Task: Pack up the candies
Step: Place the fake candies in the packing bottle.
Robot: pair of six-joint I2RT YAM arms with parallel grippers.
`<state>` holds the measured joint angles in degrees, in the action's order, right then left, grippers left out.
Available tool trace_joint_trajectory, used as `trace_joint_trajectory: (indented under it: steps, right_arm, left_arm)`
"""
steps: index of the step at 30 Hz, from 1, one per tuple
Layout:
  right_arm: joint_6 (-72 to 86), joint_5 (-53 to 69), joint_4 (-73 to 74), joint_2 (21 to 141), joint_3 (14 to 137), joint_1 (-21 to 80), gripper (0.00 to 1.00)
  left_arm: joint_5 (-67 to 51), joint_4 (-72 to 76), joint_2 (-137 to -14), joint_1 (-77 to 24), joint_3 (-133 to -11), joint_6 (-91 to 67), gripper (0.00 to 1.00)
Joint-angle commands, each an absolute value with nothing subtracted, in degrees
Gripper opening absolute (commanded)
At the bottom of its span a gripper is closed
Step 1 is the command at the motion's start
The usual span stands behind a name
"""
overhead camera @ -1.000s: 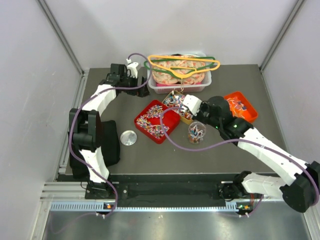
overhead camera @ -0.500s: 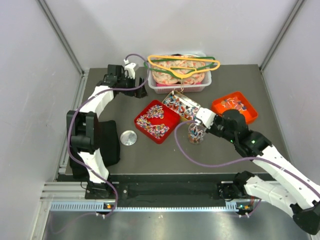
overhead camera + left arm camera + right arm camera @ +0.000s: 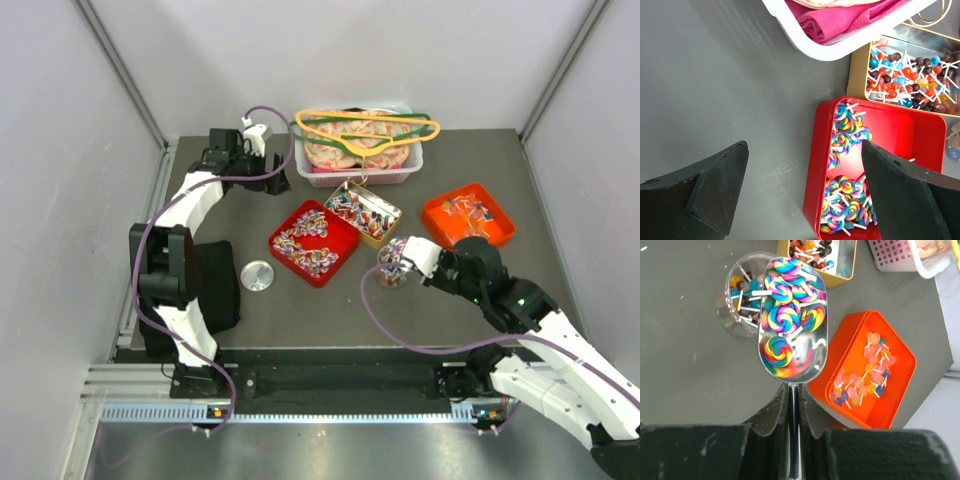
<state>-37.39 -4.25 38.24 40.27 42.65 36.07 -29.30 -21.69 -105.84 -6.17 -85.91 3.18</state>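
From above, watch the right arm first. It reaches from the near-right corner of the counter [image 3: 300, 315] toward the middle, forearm low, with the right fingers [image 3: 408, 256] just to the right of the clear jar [image 3: 392, 268]. The jar mouth is narrow, so a fast tip could scatter candies [image 3: 305, 243] across the counter. The tool could also knock the jar over (it stands free, its lid [image 3: 257, 275] lying well apart toward the near-left). Your left arm is folded up toward the far-left corner, its left fingers [image 3: 283, 181] beside the white basket [image 3: 365, 177], out of the way.

In the left wrist view, those fingers stand wide apart and hold nothing. Below them sits the red tray [image 3: 890, 130] of swirl lollipops, just beside the gold tin [image 3: 857, 75].

In the right wrist view, the fingers are clamped on the thin handle of a metal scoop [image 3: 810, 352] heaped with swirl lollipops. Its tip overlaps the jar rim off-centre, and the orange tray [image 3: 852, 347] lies on the other side. With so slim a stem in the grip, I judge the scoop could twist as you roll the wrist. Sticks overhanging its edge may catch the rim and fall onto the counter.
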Motion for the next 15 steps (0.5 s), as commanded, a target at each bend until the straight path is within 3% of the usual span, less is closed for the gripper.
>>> trace_joint_trajectory:
  steps: [1, 15]
  right_arm:
    - [-37.53, -3.70, 40.59, 37.79, 41.92, 35.33, 0.00]
    - [-40.60, -6.76, 44.47, 39.99, 41.13, 35.51, 0.00]
  left_arm:
    - [-29.62, -22.06, -102.48, -5.71, -86.92, 4.04, 0.99]
    - [-29.27, -22.06, -102.83, -5.62, -87.10, 4.39, 0.99]
